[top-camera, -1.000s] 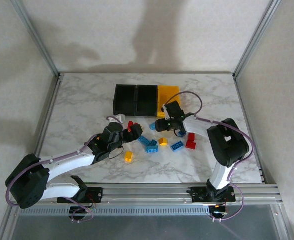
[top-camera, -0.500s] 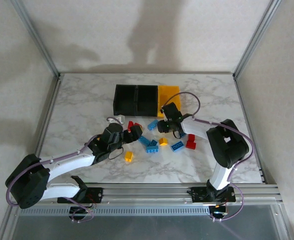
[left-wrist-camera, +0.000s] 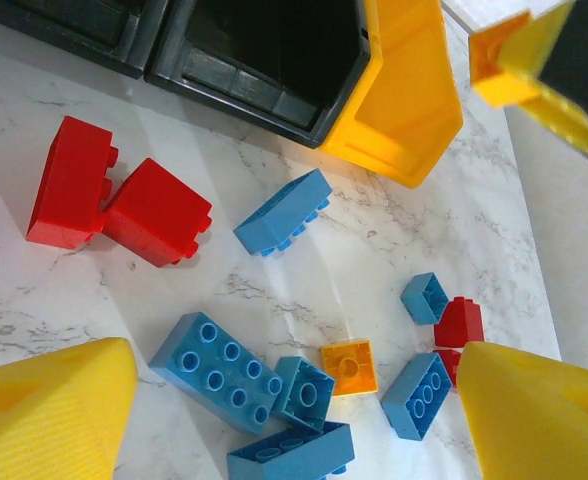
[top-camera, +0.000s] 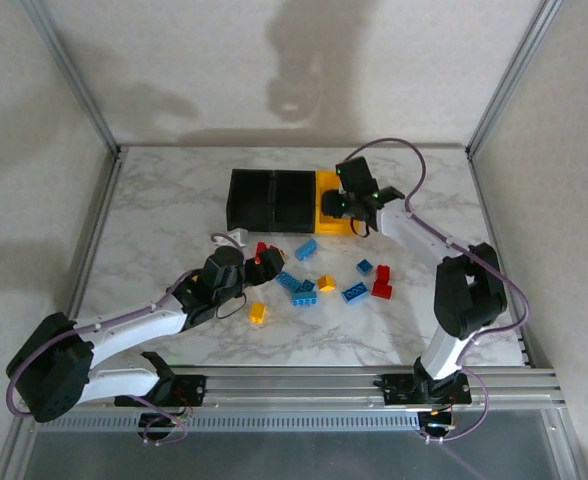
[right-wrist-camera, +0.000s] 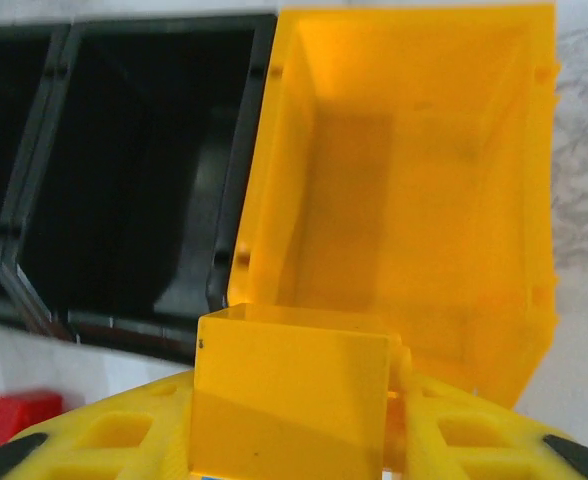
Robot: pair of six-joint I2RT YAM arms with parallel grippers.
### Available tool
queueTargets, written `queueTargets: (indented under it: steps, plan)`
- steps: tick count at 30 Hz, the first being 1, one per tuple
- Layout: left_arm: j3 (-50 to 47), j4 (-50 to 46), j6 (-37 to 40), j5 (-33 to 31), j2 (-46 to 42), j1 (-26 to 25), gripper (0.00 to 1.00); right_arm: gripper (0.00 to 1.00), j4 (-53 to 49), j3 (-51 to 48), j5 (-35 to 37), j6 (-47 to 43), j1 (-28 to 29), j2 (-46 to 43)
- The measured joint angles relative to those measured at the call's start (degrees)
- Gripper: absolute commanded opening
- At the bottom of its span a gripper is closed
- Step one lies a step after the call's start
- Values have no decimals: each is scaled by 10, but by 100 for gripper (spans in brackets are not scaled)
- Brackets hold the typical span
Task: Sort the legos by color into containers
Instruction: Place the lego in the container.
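My right gripper is shut on a yellow lego and hangs over the front edge of the yellow container, which ends the row beside the two black containers. In the left wrist view that held yellow lego appears at the top right. My left gripper is open and well above the loose legos, with nothing between its fingers. Below it lie two red legos, several blue legos and a small yellow lego.
More legos are scattered in the middle of the table: a yellow one near the left arm, blue ones and a red one to the right. A small white object lies left of the red legos.
My right gripper closed on a yellow lego on the table, lifted it and carried it back to above the yellow container. The left arm barely moved.
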Motion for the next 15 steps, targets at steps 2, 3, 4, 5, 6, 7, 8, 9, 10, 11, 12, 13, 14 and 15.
queueTargets:
  steps: [2, 3, 4, 5, 6, 7, 8, 9, 10, 11, 12, 13, 14, 15]
  plan:
    - [0, -3, -2, -3, -3, -3, 83, 36, -4, 26, 0, 24, -7, 24]
    - [0, -5, -3, -4, -5, -5, 83, 36, -5, 37, 0, 41, -10, 36]
    - [0, -6, -4, -5, -6, -6, 83, 36, -7, 44, 0, 54, -13, 45]
    - [0, -8, -5, -6, -8, -7, 83, 36, -7, 51, 0, 71, -17, 56]
    - [0, -9, -7, -7, -10, -7, 83, 36, -8, 57, 0, 91, -20, 66]
    - [0, -9, -7, -7, -11, -8, 83, 35, -8, 61, -2, 108, -23, 74]
    - [0, -9, -8, -9, -12, -9, 83, 36, -7, 66, -3, 130, -26, 83]
    - [0, -9, -9, -10, -12, -10, 83, 36, -7, 69, -4, 149, -29, 90]
    - [0, -9, -9, -12, -13, -10, 83, 36, -6, 71, -5, 167, -30, 96]
    - [0, -10, -9, -12, -13, -10, 83, 36, -4, 73, -5, 188, -32, 102]
    - [0, -10, -9, -14, -13, -10, 83, 36, -2, 75, -5, 208, -33, 108]
    - [0, -10, -9, -14, -14, -11, 83, 36, -1, 75, -5, 225, -33, 113]
    - [0, -10, -9, -14, -15, -11, 83, 35, 0, 77, -4, 245, -33, 118]
    - [0, -10, -9, -14, -16, -11, 83, 35, 2, 77, -3, 263, -33, 123]
